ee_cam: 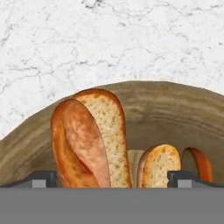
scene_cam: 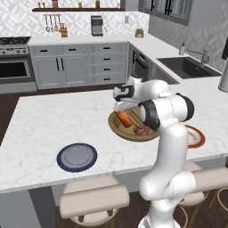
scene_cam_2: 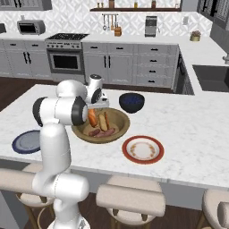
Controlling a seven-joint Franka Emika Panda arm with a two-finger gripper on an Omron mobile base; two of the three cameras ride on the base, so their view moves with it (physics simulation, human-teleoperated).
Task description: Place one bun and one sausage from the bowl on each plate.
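Hovering with jaws spread wide, my gripper (ee_cam: 112, 177) sits over the wooden bowl (ee_cam: 175, 113), centre frame. One bun (ee_cam: 87, 140) stands between my fingertips (ee_cam: 43, 178); a second bun (ee_cam: 159, 165) lies lower right.

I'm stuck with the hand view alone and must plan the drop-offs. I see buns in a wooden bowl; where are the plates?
Observer: The white red-rimmed plate sits on the counter just right of the wooden bowl, nearer the stools.
Operator: And the other plate?
Observer: The dark blue-grey plate lies farther off on the bowl's left, with nothing on it.
Operator: Any sausages in the bowl?
Observer: Yes, sausages lie in the bowl's near part, in front of the buns.
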